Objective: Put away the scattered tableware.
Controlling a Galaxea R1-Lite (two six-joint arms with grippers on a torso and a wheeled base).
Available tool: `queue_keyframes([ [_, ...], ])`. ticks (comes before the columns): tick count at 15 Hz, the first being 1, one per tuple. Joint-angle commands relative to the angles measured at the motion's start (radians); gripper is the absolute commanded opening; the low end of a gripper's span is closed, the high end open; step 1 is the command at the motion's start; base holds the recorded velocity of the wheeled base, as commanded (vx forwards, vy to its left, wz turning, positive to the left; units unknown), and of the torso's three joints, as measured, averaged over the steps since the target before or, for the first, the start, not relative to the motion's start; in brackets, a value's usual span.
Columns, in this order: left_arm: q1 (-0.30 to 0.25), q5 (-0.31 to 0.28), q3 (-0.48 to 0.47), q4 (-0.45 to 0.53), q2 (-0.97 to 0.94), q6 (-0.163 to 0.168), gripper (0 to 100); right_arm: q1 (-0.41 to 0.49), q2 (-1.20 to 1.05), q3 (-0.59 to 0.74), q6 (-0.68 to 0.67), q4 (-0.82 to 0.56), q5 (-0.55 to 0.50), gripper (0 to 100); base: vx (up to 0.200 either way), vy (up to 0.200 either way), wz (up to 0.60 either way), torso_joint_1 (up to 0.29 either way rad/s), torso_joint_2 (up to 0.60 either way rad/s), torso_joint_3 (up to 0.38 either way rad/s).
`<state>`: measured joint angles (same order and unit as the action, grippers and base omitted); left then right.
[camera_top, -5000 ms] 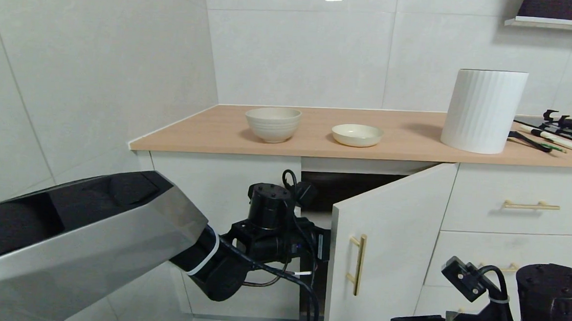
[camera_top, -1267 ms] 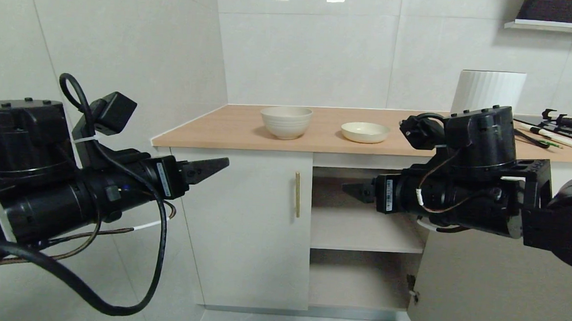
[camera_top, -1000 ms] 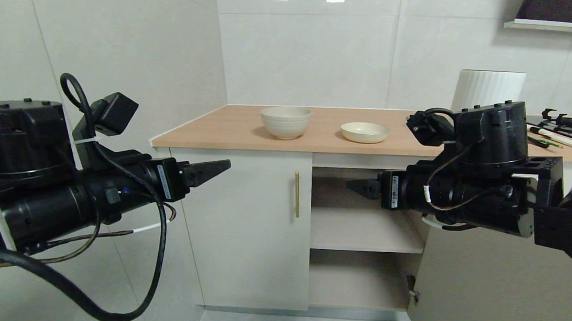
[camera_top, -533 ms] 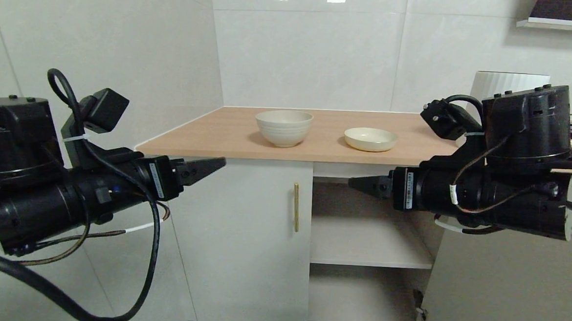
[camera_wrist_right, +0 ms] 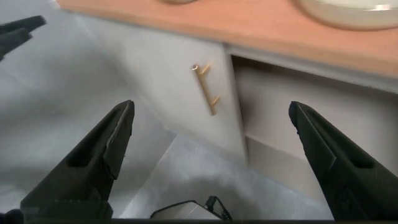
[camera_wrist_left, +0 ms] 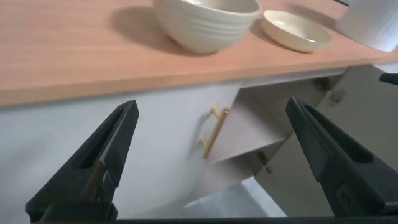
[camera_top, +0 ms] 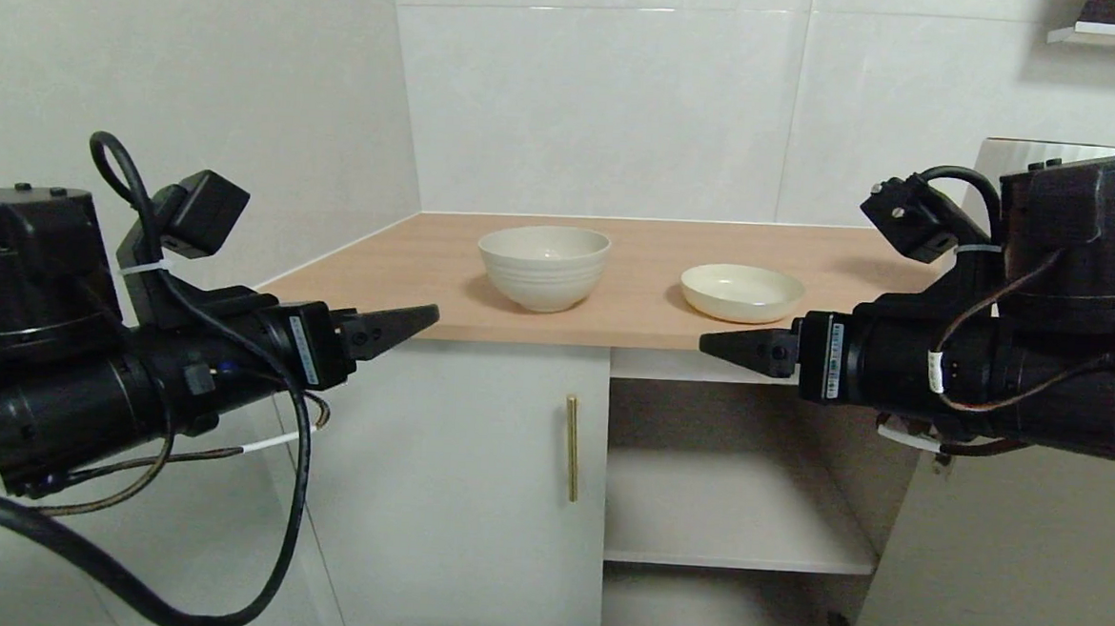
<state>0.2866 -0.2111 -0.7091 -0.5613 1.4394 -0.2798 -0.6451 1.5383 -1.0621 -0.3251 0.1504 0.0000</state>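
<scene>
A cream ribbed bowl (camera_top: 543,266) and a shallow cream dish (camera_top: 742,292) stand side by side on the wooden counter (camera_top: 408,248). My left gripper (camera_top: 395,325) hovers open just off the counter's front left corner, level with its edge and short of the bowl. The right gripper (camera_top: 742,348) is open in front of the counter edge, just below the dish and above the open cabinet. From the left wrist I see the bowl (camera_wrist_left: 205,22) and dish (camera_wrist_left: 294,29) ahead, past the spread fingers (camera_wrist_left: 99,162). The right wrist view catches the dish (camera_wrist_right: 354,9) at its edge.
The cabinet under the counter has its left door (camera_top: 471,499) closed, with a gold handle (camera_top: 570,447). The right door (camera_top: 1002,565) is swung open, baring a bare shelf (camera_top: 737,523). A white ribbed canister (camera_top: 1005,155) stands behind my right arm.
The head camera has risen and drawn closer to the counter. Both grippers, which were below the counter edge, are now level with it; the left one has left the cabinet opening.
</scene>
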Motion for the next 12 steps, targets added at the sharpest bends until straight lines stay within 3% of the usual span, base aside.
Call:
queue_keyframes([
  [1, 0.0, -0.001, -0.001, -0.002, -0.013, -0.001, 100, -0.001, -0.007, 0.002, 0.001, 0.001, 0.0, 100, 0.0, 0.0, 0.0, 0.0, 0.0, 0.0],
  [3, 0.003, -0.001, -0.009, -0.002, -0.016, 0.001, 100, -0.001, -0.01, 0.002, 0.006, 0.001, 0.0, 100, 0.0, 0.0, 0.0, 0.0, 0.0, 0.0],
  [5, 0.051, 0.007, -0.049, 0.02, -0.023, 0.001, 100, -0.001, -0.006, 0.002, 0.006, 0.001, 0.0, 100, 0.0, 0.0, 0.0, 0.0, 0.0, 0.0],
  [8, 0.075, 0.007, -0.107, 0.084, -0.01, 0.001, 100, 0.004, 0.009, -0.002, 0.008, 0.003, -0.002, 100, 0.0, 0.0, 0.0, 0.098, -0.32, -0.207],
  [9, 0.077, 0.007, -0.142, 0.106, 0.016, 0.002, 100, 0.015, 0.02, -0.009, 0.006, 0.011, 0.0, 100, 0.0, 0.0, 0.0, 0.154, -0.41, -0.281],
  [10, 0.074, 0.012, -0.259, 0.17, 0.09, 0.001, 100, 0.039, 0.046, -0.021, 0.008, 0.031, 0.0, 100, 0.0, 0.0, 0.0, 0.154, -0.44, -0.271],
  [12, 0.065, 0.012, -0.375, 0.291, 0.147, -0.002, 100, 0.067, 0.069, -0.035, 0.008, 0.038, 0.002, 100, 0.0, 0.0, 0.0, 0.166, -0.45, -0.281],
])
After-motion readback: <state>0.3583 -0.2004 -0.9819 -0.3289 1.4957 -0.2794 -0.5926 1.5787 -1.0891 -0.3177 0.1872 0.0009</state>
